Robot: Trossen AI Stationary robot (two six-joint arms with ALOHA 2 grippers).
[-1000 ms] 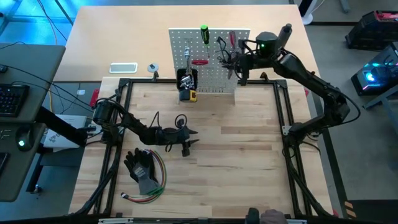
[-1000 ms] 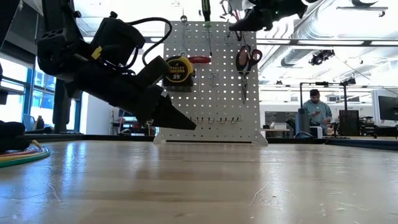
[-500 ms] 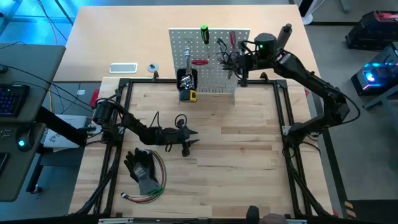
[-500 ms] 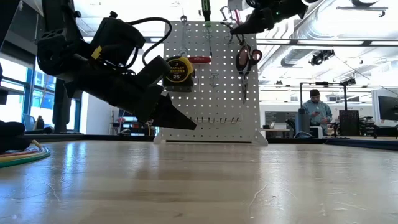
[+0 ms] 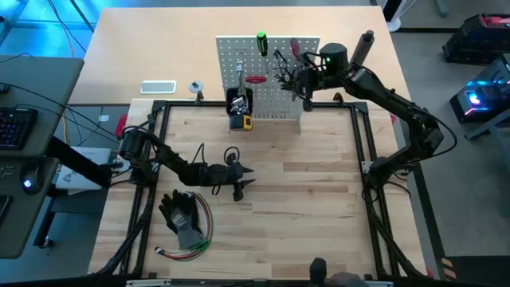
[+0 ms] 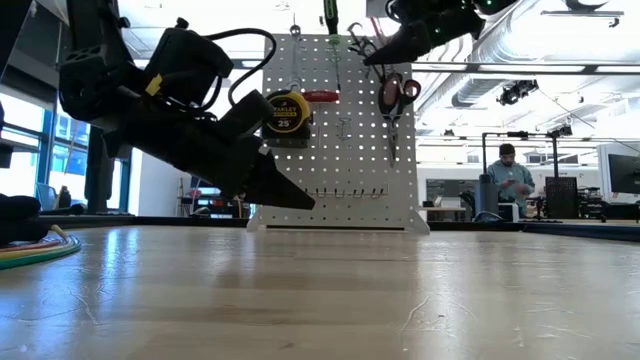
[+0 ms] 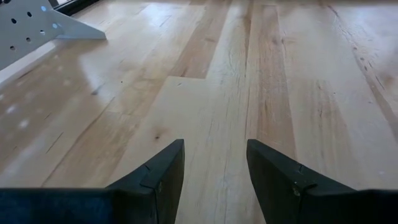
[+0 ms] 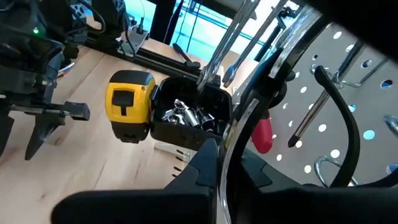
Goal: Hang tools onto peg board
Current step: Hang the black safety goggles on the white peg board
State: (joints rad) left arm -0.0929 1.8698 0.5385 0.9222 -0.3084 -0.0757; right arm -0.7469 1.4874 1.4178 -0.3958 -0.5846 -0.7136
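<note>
High view: right claw is up against the peg board at the tabletop's far edge, shut on a thin black loop w/ silver wrenches; left claw waits low near the tabletop's middle, well apart from the board. Low view: right claw is at the board's top, loop just beside the holes & just above the hung scissors, so right arm is far nearer. Wrist views: left fingers part-open on nothing; right shows wrenches running lengthwise along the board, loop's hook facing the holes, tape measure beside the bin.

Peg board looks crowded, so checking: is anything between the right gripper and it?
Nothing visible does. The right gripper is at the top of the white perforated peg board, beside the hanging red-handled scissors.
</note>
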